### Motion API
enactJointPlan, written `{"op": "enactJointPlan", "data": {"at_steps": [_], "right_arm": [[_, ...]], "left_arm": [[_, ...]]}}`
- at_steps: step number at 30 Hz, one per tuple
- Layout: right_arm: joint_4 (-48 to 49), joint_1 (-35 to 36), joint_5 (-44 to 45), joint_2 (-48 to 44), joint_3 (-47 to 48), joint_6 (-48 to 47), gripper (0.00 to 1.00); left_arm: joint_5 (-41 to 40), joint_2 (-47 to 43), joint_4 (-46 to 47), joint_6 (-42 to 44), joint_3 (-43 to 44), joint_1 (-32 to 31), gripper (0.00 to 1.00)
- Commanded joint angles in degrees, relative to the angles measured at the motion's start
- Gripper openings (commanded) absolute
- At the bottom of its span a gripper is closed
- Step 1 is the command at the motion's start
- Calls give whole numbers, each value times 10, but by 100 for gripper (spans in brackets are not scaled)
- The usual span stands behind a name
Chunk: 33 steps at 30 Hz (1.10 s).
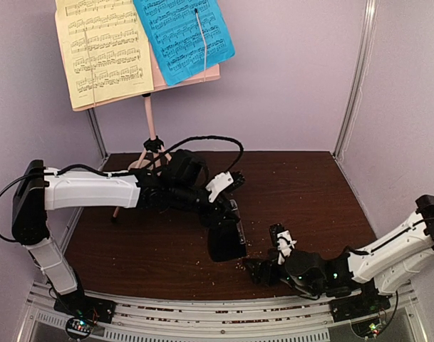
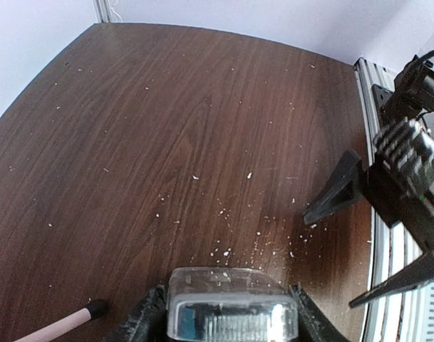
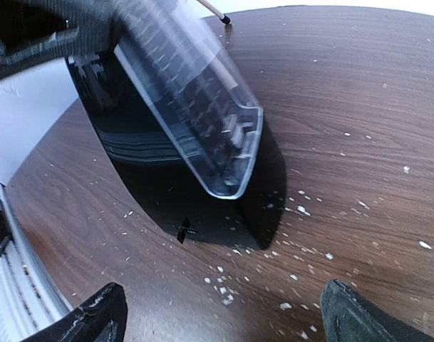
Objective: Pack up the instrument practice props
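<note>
**Left gripper (image 2: 231,317) clasping the black metronome (image 3: 167,192) over the brown table (image 1: 302,192), with the right gripper (image 3: 234,313) released.**
The left fingers are pressing both sides of the clear cover (image 3: 202,121), holding the metronome tilted near the table's middle; whether its base is touching the wood cannot be told. The right jaws are gaping wide just beside it, empty. At the back left, the pink music stand (image 1: 151,121) is carrying the yellow page (image 1: 102,50) and the blue page (image 1: 181,35).

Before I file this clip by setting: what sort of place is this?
Probably a robot test cell staged as a music corner: robot arms at a wooden table, pink music stand with sheet-music pages, black metronome.
</note>
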Motion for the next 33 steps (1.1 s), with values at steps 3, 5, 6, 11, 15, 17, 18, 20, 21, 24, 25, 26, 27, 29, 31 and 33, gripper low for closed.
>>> {"op": "enactJointPlan", "data": {"at_steps": [3, 5, 6, 11, 15, 17, 18, 20, 21, 24, 25, 26, 27, 29, 31, 33], "right_arm": [[105, 16, 57, 149, 58, -66, 97], [118, 16, 62, 173, 67, -72, 97], [119, 17, 66, 183, 72, -74, 98], [80, 16, 102, 222, 119, -69, 99], [55, 15, 101, 251, 149, -64, 100], [48, 14, 97, 258, 157, -62, 100], [44, 12, 90, 262, 159, -61, 100], [30, 2, 79, 268, 167, -50, 100], [23, -2, 75, 271, 170, -43, 100], [18, -10, 67, 274, 173, -37, 100], [15, -11, 66, 275, 174, -37, 100], [11, -12, 66, 273, 175, -36, 100], [8, -13, 67, 271, 174, -35, 100], [8, -15, 71, 259, 167, -34, 100], [18, -17, 70, 244, 150, -35, 100], [18, -17, 70, 230, 140, -46, 100]], "left_arm": [[0, 20, -1, 2, 7, 11, 41], [1, 23, -5, 3, 10, 12, 41], [2, 24, -6, 3, 12, 12, 41], [11, 27, -8, 3, 14, 13, 41], [14, 32, -13, 3, 19, 13, 41], [14, 33, -14, 3, 19, 13, 41], [15, 33, -14, 4, 19, 13, 41], [18, 36, -18, 6, 21, 16, 41], [20, 38, -21, 8, 24, 18, 41], [28, 42, -30, 10, 31, 29, 41], [33, 42, -33, 10, 33, 34, 40], [47, 43, -36, 11, 36, 40, 40], [57, 45, -42, 12, 40, 45, 40], [74, 49, -52, 12, 48, 51, 40], [85, 51, -56, 12, 52, 52, 40], [96, 52, -56, 3, 52, 52, 40]]}}
